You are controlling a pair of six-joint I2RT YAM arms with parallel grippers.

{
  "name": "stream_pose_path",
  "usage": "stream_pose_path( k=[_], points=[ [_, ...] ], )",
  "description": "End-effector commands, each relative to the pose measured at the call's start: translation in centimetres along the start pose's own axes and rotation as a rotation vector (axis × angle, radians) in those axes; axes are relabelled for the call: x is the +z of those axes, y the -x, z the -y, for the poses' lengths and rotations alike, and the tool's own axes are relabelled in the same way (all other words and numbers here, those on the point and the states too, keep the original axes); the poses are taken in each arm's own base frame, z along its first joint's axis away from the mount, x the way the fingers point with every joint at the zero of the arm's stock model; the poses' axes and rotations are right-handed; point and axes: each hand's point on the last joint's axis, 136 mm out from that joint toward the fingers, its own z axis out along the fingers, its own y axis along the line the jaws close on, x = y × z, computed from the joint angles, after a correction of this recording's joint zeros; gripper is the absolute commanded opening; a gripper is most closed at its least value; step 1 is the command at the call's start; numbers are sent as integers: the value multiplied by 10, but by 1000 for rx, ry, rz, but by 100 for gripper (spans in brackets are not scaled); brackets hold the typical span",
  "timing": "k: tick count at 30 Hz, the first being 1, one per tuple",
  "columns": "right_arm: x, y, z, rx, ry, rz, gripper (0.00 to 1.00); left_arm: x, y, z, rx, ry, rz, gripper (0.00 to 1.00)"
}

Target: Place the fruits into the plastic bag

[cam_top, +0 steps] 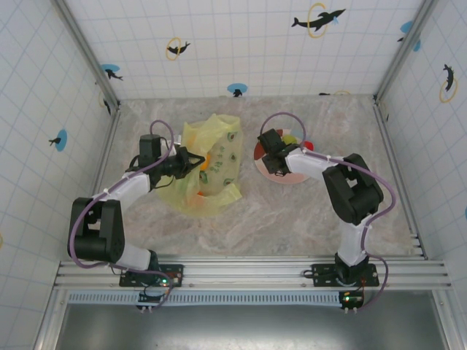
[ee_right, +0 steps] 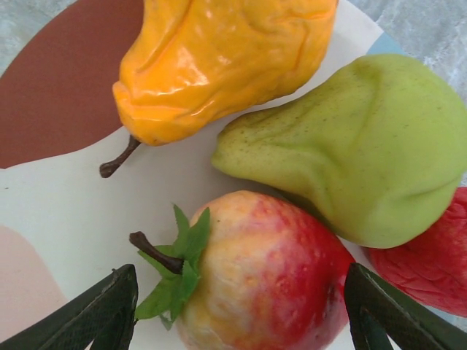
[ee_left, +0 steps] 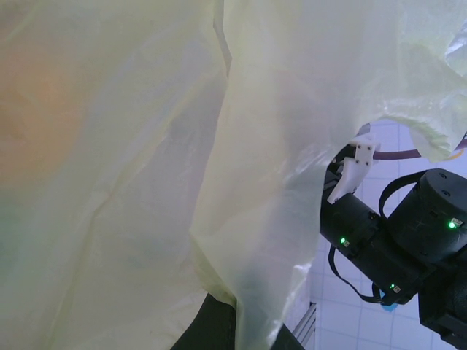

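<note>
The right claw (ee_right: 241,288) stands released, one finger on either side of the red fruit (ee_right: 270,255) on the plate (ee_right: 58,219). The green pear (ee_right: 350,153) lies just beyond. Centre the fruit, close gently, and lift straight up. The left claw (cam_top: 188,161) is clenched on the rim of the bag (cam_top: 219,153). Hold its mouth wide.
</note>
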Motion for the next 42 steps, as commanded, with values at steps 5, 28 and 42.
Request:
stream_pose_path(
  k=[5, 28, 42],
  points=[
    [7, 2, -9, 24, 54, -2, 78, -1, 3, 2, 15, -2, -4, 0],
    [13, 2, -5, 30, 64, 8, 65, 0, 2, 0, 7, -2, -9, 0],
    [-55, 10, -7, 152, 221, 192, 56, 0, 1, 4, 7, -15, -13, 0]
  ],
)
